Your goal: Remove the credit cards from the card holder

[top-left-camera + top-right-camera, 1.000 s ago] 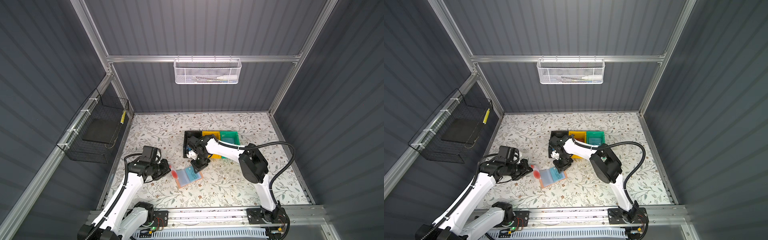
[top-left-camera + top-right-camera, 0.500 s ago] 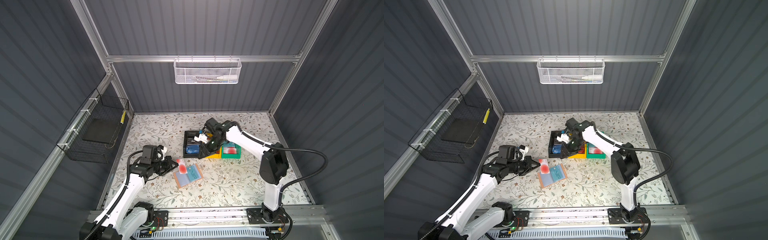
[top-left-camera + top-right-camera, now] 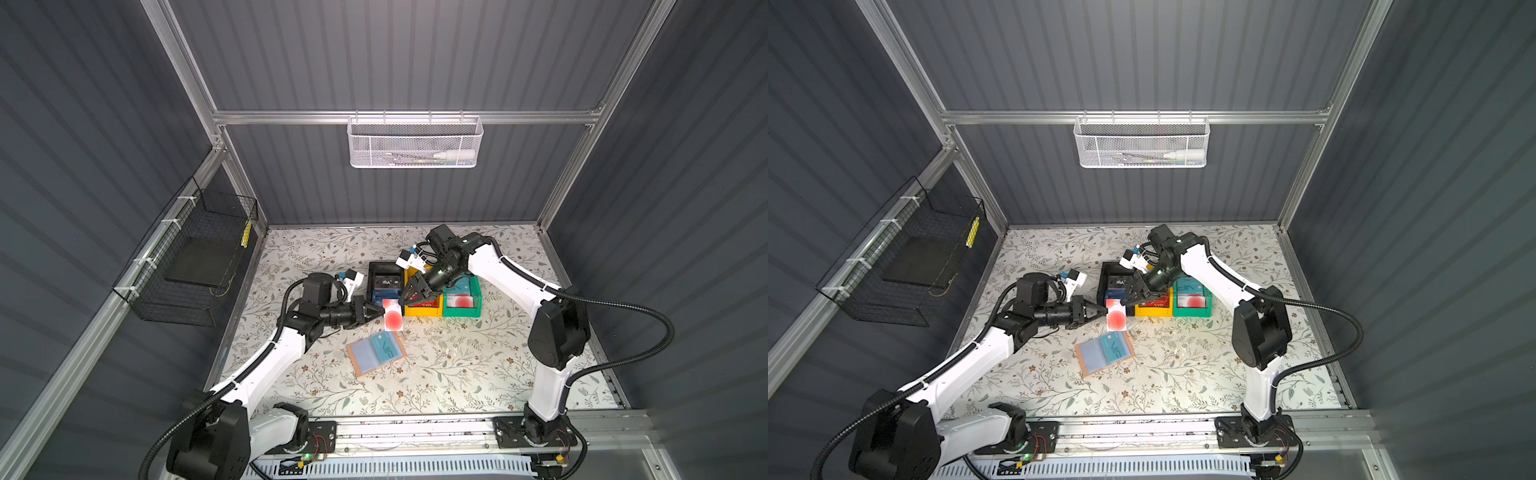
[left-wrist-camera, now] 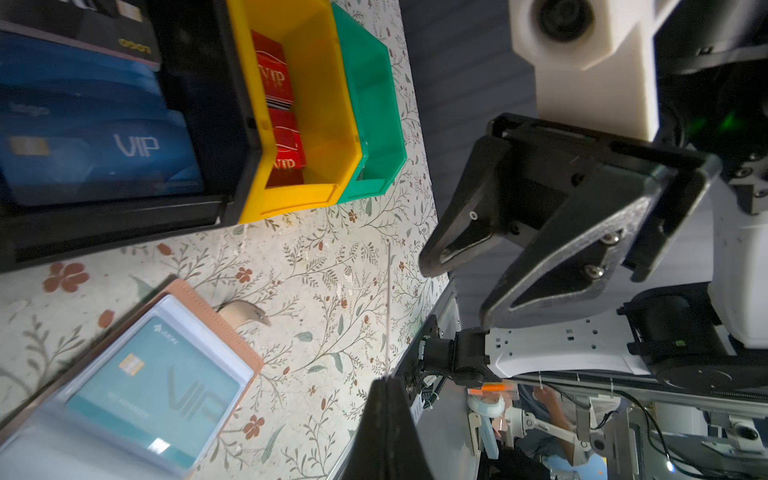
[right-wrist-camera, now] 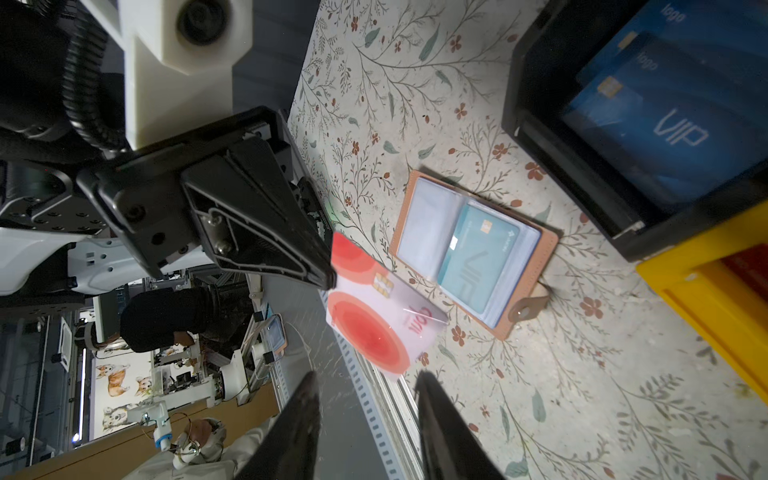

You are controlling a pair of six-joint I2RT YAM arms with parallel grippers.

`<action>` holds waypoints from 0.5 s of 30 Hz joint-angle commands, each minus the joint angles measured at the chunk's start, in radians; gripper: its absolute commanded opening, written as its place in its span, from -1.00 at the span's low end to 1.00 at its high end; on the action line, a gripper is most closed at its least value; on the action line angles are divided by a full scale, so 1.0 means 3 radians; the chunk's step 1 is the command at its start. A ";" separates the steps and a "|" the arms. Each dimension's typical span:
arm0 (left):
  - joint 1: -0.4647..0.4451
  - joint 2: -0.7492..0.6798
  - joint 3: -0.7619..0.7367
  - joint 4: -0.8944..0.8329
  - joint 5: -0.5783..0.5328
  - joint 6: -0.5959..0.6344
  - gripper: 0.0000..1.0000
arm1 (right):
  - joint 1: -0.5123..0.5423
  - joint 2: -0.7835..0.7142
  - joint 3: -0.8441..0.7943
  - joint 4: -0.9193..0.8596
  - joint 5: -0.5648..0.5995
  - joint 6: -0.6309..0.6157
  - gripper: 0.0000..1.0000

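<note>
A white-and-red credit card (image 3: 392, 318) (image 3: 1116, 318) hangs above the table, with my left gripper (image 3: 380, 310) (image 3: 1103, 310) shut on one edge. In the left wrist view that card (image 4: 388, 311) shows edge-on, rising from the closed tips of the left gripper (image 4: 388, 380). My right gripper (image 3: 409, 297) (image 5: 368, 399) is open and points at the card (image 5: 374, 316), which sits just off its fingertips (image 5: 432, 411). The tan card holder (image 3: 357, 370) (image 5: 540, 249) lies open on the table with a teal VIP card (image 3: 384, 347) (image 5: 478, 257) in a sleeve.
Just behind the grippers stand three bins in a row. The black bin (image 3: 376, 266) (image 4: 124, 224) holds blue cards, the yellow bin (image 3: 419, 312) (image 4: 307, 195) holds red cards, and the green bin (image 3: 478, 291) holds teal and white-and-red cards. A wire basket (image 3: 187, 266) hangs on the left wall.
My left gripper has lifted the white-and-red card away from the card holder, toward the bins. My right gripper came back from the card holder and now faces the card.
</note>
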 commanded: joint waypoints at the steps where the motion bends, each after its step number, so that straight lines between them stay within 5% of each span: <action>1: -0.0015 0.0057 0.0105 0.0261 0.0086 -0.0034 -1.00 | -0.0002 0.0018 -0.0086 0.0037 -0.0061 0.0001 -0.18; 15: -0.0020 -0.0040 0.0031 0.0331 0.0013 -0.0085 -1.00 | -0.0050 -0.0088 -0.0377 0.0219 -0.0110 0.0067 -0.19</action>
